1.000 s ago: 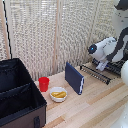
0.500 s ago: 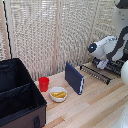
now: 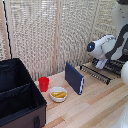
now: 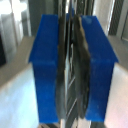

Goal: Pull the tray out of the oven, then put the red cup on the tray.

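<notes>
The tray (image 3: 99,73), a dark wire rack, sticks out over the wooden table toward the exterior view's left. My gripper (image 3: 103,63) sits on its far side, below the white wrist. In the wrist view the two blue fingers (image 4: 47,65) stand close together with thin dark bars of the tray (image 4: 75,95) pinched between them, so the gripper (image 4: 72,65) is shut on the tray. The oven is almost wholly hidden behind my arm at the exterior view's right edge. The red cup (image 3: 44,83) stands upright on the table, well to the left of the tray.
An upright dark blue slab (image 3: 74,77) stands between the cup and the tray. In front of the cup, a white bowl (image 3: 58,94) holds yellow food. A large black case (image 3: 17,97) fills the exterior view's left. A slatted blind backs the table.
My arm has shifted slightly toward the exterior view's left, and my gripper has just closed on the tray. The cup, bowl, slab and case have not moved.
</notes>
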